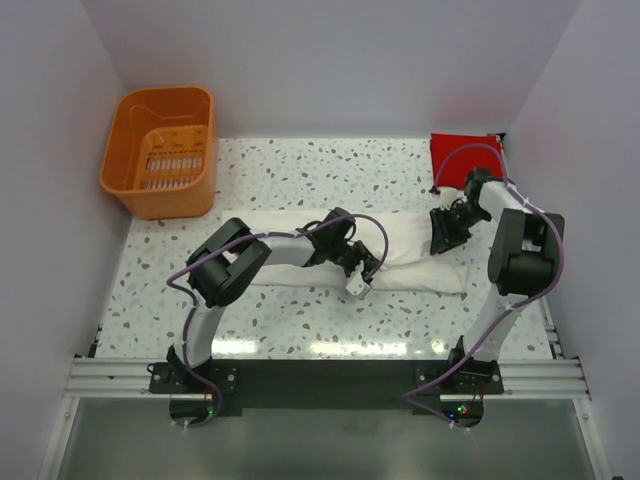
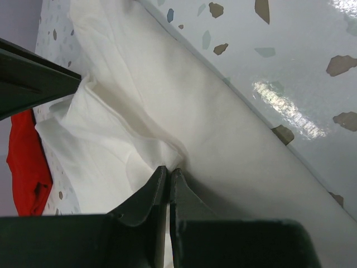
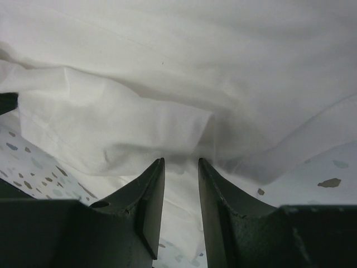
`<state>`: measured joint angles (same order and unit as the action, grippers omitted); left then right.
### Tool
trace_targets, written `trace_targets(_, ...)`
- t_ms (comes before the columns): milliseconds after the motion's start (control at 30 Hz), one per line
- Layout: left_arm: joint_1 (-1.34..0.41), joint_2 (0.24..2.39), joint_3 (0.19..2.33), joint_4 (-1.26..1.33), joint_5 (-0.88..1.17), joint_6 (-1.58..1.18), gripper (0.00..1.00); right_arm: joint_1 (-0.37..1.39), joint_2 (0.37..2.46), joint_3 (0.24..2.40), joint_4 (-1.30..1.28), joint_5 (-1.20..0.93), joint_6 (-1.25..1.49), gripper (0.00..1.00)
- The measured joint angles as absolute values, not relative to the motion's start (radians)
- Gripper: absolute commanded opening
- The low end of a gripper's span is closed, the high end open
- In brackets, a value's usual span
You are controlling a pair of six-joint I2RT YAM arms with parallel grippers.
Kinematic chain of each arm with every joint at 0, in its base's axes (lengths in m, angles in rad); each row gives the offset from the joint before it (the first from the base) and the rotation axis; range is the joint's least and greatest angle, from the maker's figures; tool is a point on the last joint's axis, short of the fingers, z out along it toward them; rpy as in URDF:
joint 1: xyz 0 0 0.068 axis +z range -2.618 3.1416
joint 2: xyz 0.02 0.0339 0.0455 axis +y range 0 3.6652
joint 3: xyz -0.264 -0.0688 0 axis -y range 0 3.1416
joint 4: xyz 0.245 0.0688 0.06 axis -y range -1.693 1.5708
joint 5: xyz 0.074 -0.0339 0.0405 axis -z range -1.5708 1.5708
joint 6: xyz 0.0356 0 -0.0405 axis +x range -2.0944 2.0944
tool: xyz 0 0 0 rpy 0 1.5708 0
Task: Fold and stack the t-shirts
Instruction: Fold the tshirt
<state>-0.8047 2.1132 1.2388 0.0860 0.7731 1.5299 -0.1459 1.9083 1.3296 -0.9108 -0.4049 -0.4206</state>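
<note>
The bench (image 1: 300, 320) is pale terrazzo with dark speckles, glossy near its front edge. A white tee (image 1: 410, 260) lies across its middle as a long, rumpled band running left to right. A red tee (image 1: 460, 152), a flat square, sits in the far right corner. An orange basket (image 1: 160, 190) stands at the far left corner, well apart from the red tee.

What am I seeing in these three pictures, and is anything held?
Two robot arms are bolted to a speckled table. One picture looks down from overhead; the other two come from wrist cameras, the dark prongs being each arm's jaws. A cream-white t-shirt lies across the table, a folded red t-shirt at the back right, an orange basket back left. The left arm has its jaws shut on a fold of the white shirt; the right arm holds its jaws open over the shirt's end.
</note>
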Motion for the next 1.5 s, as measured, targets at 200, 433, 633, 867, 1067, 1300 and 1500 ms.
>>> trace_targets(200,-0.802,2.113,1.239,0.089,0.773,1.529,0.00,-0.127,1.942,1.329,-0.893,-0.392,-0.392,0.33)
trace_targets(433,-0.799,2.114,1.239,0.089,0.773,1.529,0.00,-0.119,1.944,1.328,-0.894,-0.383,-0.379,0.26)
trace_targets(633,-0.799,2.116,1.239,0.091,0.773,1.529,0.00,-0.119,1.944,1.329,-0.905,-0.382,-0.378,0.32)
trace_targets(867,-0.799,2.118,1.239,0.094,0.773,1.528,0.00,-0.119,1.919,1.330,-0.909,-0.352,-0.377,0.28)
trace_targets(1067,-0.799,2.119,1.239,0.096,0.773,1.526,0.00,-0.117,1.851,1.330,-0.918,-0.349,-0.355,0.26)
trace_targets(1300,-0.799,2.119,1.239,0.097,0.773,1.525,0.00,-0.105,1.849,1.316,-0.924,-0.348,-0.318,0.25)
trace_targets(1500,-0.799,2.119,1.239,0.097,0.773,1.525,0.00,-0.103,1.874,1.291,-0.920,-0.327,-0.315,0.25)
